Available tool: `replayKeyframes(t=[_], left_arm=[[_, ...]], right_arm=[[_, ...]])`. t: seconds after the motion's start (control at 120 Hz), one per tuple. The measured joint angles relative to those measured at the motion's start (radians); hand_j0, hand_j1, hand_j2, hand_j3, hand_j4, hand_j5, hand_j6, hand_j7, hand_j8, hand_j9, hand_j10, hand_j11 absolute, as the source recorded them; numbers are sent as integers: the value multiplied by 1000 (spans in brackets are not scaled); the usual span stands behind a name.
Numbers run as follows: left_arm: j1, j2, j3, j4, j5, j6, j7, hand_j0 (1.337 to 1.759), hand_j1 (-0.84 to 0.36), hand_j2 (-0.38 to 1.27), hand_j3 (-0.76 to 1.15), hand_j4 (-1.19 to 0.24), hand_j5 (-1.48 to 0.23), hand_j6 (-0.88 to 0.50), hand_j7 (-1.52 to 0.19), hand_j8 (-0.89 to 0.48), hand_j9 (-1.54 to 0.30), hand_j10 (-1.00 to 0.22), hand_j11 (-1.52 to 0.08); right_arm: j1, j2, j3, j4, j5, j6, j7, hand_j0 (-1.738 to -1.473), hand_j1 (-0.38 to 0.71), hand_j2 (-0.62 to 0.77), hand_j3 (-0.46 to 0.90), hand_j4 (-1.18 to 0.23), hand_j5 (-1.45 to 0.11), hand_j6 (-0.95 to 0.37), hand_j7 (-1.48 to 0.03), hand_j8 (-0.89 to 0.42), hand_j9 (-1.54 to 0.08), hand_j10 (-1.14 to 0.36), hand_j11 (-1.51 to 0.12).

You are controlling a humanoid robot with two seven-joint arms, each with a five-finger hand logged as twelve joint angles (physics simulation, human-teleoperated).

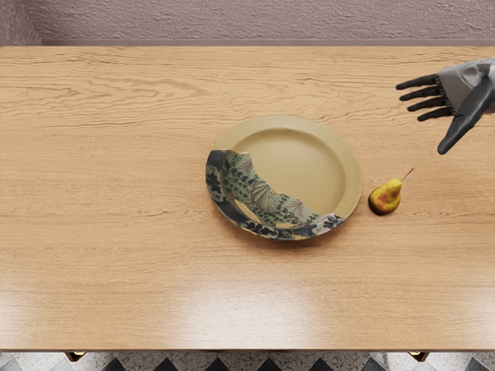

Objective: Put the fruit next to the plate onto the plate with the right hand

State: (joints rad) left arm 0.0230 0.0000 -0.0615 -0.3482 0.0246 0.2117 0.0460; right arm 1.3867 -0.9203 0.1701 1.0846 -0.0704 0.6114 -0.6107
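Note:
A small yellow pear (385,196) with a red blush and a thin stem lies on the wooden table just right of the plate. The plate (340,166) is tan with a dark patterned band along its lower-left rim, and nothing lies on it. My right hand (441,104) hovers at the far right, above and to the right of the pear and well apart from it. Its dark fingers are spread and hold nothing. The left arm does not show.
The wooden table (116,193) spans the whole view, with its front edge near the bottom and a wall along the back. Nothing else stands on it besides the plate and the pear.

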Motion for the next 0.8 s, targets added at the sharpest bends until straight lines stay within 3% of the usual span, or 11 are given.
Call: replayKeyframes(t=[0.192, 0.3, 0.408, 0.5, 0.633, 0.8], left_arm=[[0, 0, 0, 0, 0, 0, 0, 1658, 336, 2, 0, -10, -14, -10, -14, -10, -14, -10, -14], [0, 0, 0, 0, 0, 0, 0, 1658, 336, 2, 0, -10, -14, -10, -14, -10, -14, -10, -14], [0, 0, 0, 0, 0, 0, 0, 1658, 336, 2, 0, -10, -14, -10, -14, -10, -14, -10, -14], [0, 0, 0, 0, 0, 0, 0, 1658, 336, 2, 0, -10, -14, -10, -14, -10, -14, -10, -14], [0, 0, 0, 0, 0, 0, 0, 1658, 337, 2, 0, -10, -14, -10, -14, -10, -14, -10, -14], [0, 0, 0, 0, 0, 0, 0, 1658, 336, 2, 0, -10, -14, -10, -14, -10, -14, -10, -14]], right_arm=[[7, 36, 2, -1, -10, 0, 0, -1658, -349, -1, 0, -2, 0, -2, 0, -2, 0, -1, 0], [10, 127, -6, 10, -39, 0, 0, -1658, -349, -1, 0, -2, 0, -2, 0, -2, 0, -1, 0], [120, 130, -57, 154, -45, 0, 0, -1658, -349, -1, 0, -2, 0, -2, 0, -2, 0, -1, 0], [250, 119, -208, 244, -57, -3, 0, -1658, -349, -1, 0, -2, 0, -2, 0, -2, 0, -1, 0], [393, 118, -486, 292, -68, -278, 0, -1658, -349, -1, 0, -2, 0, -3, 0, -2, 0, -1, 0], [410, 149, -615, 319, -70, -543, 0, -1658, -349, 0, 0, -2, 0, -3, 0, -2, 0, -2, 0]])
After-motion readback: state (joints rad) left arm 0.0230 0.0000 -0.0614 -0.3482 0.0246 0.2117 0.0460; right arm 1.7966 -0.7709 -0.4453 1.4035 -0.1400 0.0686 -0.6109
